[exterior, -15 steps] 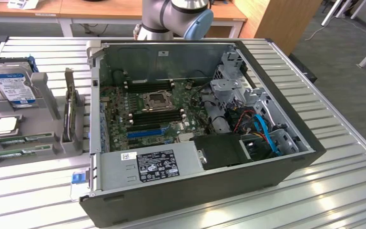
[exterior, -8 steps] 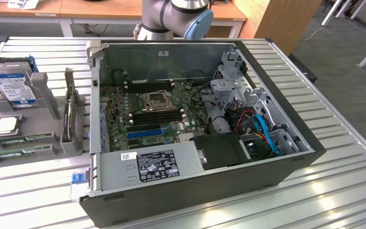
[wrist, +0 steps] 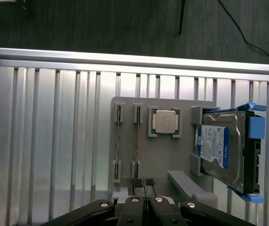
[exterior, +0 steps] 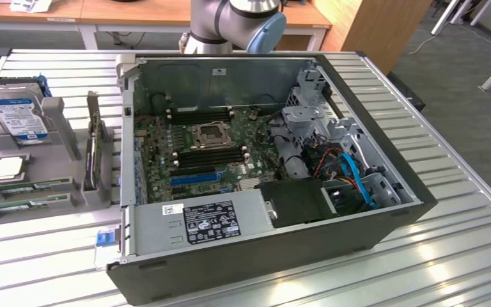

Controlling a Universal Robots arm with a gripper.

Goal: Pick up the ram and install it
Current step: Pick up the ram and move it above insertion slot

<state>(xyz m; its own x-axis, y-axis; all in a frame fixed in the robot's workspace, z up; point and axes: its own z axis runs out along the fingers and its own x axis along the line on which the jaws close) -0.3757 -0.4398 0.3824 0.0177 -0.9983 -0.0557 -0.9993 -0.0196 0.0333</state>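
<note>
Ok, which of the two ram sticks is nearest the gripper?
The ram stick beside the processor chip, closest to the gripper; the other stick sits one slot farther.

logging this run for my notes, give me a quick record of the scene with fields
pincer: shut, holding nothing, over the holder close to the ram sticks
ram sticks: two, on edge in the grey holder, untouched
also in holder: processor chip, hard drive
pc case: open, motherboard exposed, on the slatted table
</note>
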